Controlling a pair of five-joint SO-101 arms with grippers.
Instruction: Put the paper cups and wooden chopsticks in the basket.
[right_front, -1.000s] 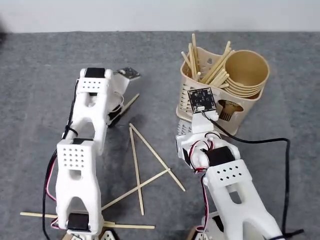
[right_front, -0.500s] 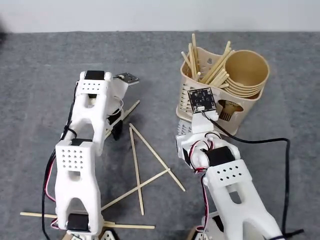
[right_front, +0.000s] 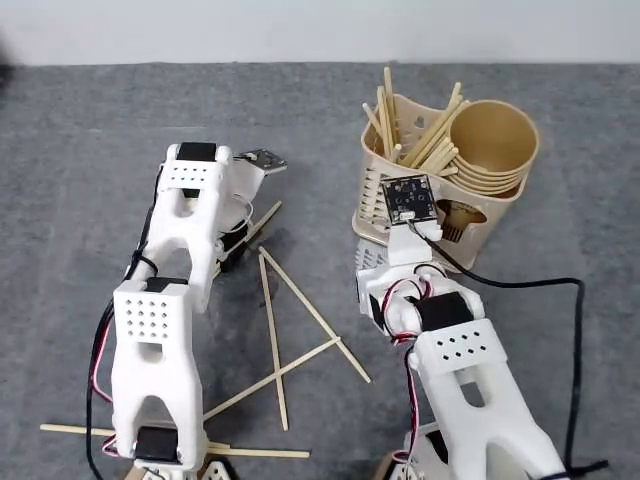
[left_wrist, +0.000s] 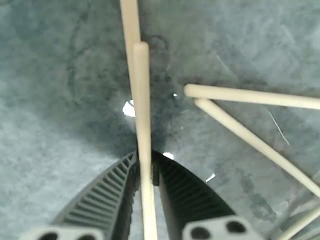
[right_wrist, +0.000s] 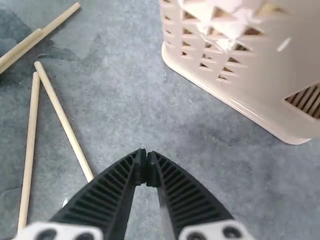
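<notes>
My left gripper is shut on a wooden chopstick, low over the grey mat; a second chopstick lies in line just beyond its tip. In the high view the left gripper holds that chopstick left of the basket. The basket holds stacked paper cups and several chopsticks. My right gripper is shut and empty, just above the mat beside the basket's wall.
Loose chopsticks lie on the mat between the arms: two meeting at a point, one crossing them, and more by the front edge. The right arm stands close in front of the basket.
The left gripper has shifted a little toward the front, carrying the chopstick with it. The right arm has nudged slightly to the right.
</notes>
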